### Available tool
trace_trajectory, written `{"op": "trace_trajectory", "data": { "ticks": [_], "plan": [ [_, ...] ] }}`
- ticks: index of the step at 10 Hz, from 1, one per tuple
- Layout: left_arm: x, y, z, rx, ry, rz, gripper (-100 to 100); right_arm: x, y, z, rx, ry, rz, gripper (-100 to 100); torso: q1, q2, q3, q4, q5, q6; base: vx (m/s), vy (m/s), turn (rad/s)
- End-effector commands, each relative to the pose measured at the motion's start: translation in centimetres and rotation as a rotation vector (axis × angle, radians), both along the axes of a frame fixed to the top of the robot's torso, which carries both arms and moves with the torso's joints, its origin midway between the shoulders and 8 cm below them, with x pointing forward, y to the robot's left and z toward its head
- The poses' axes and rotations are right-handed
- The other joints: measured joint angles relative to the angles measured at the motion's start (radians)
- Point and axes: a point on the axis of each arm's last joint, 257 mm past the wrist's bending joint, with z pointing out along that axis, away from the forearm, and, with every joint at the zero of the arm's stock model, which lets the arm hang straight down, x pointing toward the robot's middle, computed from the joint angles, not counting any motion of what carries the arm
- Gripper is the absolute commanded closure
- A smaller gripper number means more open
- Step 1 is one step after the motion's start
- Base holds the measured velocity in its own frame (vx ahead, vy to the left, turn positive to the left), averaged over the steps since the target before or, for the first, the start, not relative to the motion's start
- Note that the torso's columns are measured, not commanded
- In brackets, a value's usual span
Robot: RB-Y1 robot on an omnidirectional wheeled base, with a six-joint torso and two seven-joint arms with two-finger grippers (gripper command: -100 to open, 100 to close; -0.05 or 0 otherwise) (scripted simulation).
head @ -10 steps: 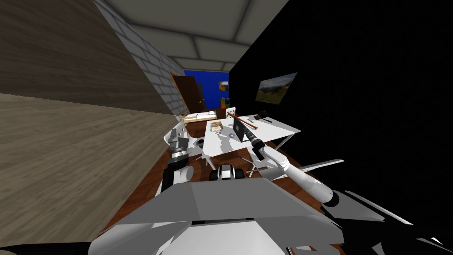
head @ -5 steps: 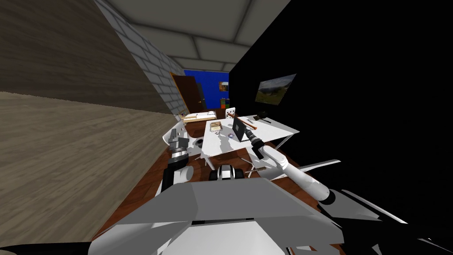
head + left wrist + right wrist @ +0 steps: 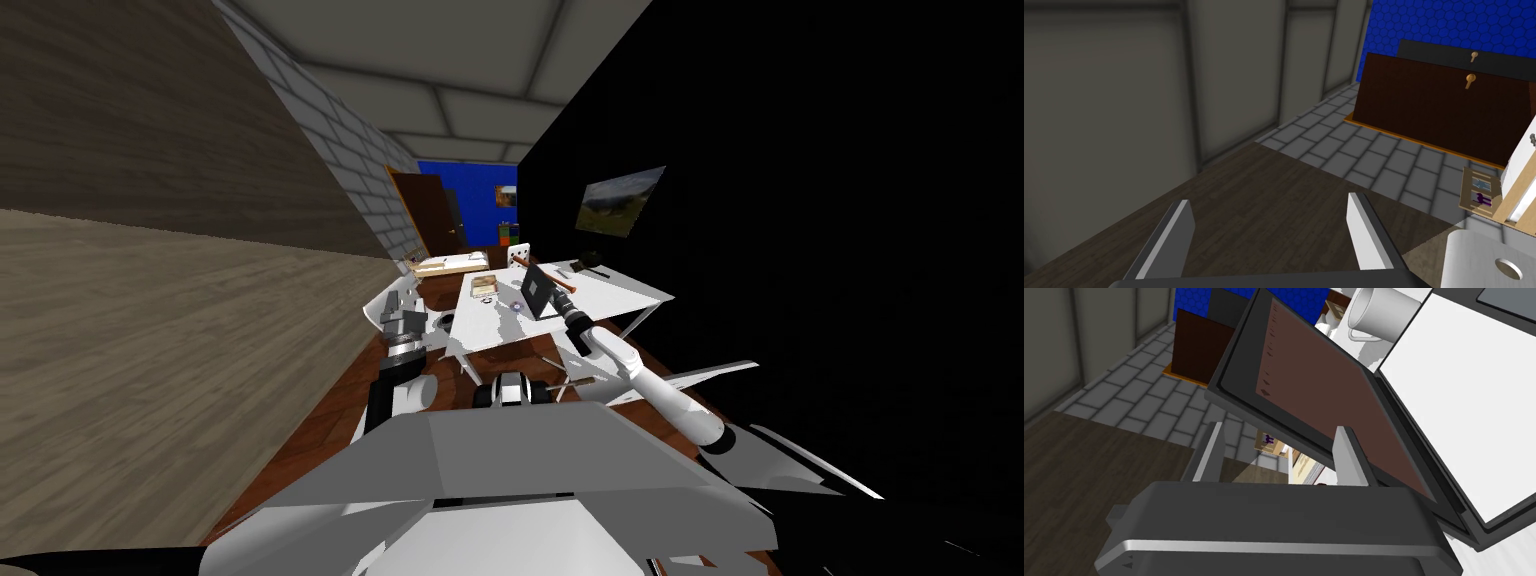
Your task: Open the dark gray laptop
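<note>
White flat-topped desk (image 3: 615, 290): ahead, beside the black area.
Dark grey laptop (image 3: 1304, 383): on the desk, lid raised partway and tilted, reddish-brown screen facing the right pincer. Row of tiny marks along one screen edge, unreadable.
Right pincer (image 3: 1280, 429): blades spread wide, gripping nothing, tips at the lid's free edge; contact not discernible.
Left pincer (image 3: 1269, 200): off the desk, blades wide apart, nothing held.
White handled mug (image 3: 1381, 310): on the desk, beyond the lid.
Small light wooden crate (image 3: 1478, 196): purple item inside.
</note>
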Motion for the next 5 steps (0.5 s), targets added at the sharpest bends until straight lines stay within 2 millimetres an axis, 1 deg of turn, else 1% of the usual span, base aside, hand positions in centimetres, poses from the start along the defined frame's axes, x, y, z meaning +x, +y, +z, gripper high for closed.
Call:
{"op": "trace_trajectory", "data": {
  "ticks": [1,2,3,4,5],
  "plan": [
    [0.0,0.0,0.0,0.000,0.000,0.000,0,0.6,0.6,-0.6,0.111,0.027,0.001,100,0.000,0.002,0.001,0.001,0.000,0.000,-0.025,-0.103,0.024],
    [0.0,0.0,0.0,0.000,0.000,0.000,0,0.8,0.7,-0.7,0.151,0.035,-0.001,100,-0.003,0.002,0.002,0.002,0.000,0.000,-0.018,-0.082,0.030],
    [0.0,0.0,0.0,0.000,0.000,0.000,0,0.6,0.6,-0.7,0.122,0.029,-0.002,100,-0.009,0.001,0.003,0.002,-0.004,0.000,-0.008,-0.018,0.018],
    [0.0,0.0,0.0,0.000,0.000,0.000,0,0.6,1.6,-1.4,0.169,0.039,0.005,100,-0.010,0.000,0.003,0.002,-0.004,0.002,0.016,-0.056,-0.029],
    [0.0,0.0,0.0,0.000,0.000,0.000,0,0.5,2.0,-2.0,0.188,0.048,0.008,100,-0.012,-0.001,0.004,0.000,-0.008,0.002,0.016,-0.102,-0.019]
  ]
}}
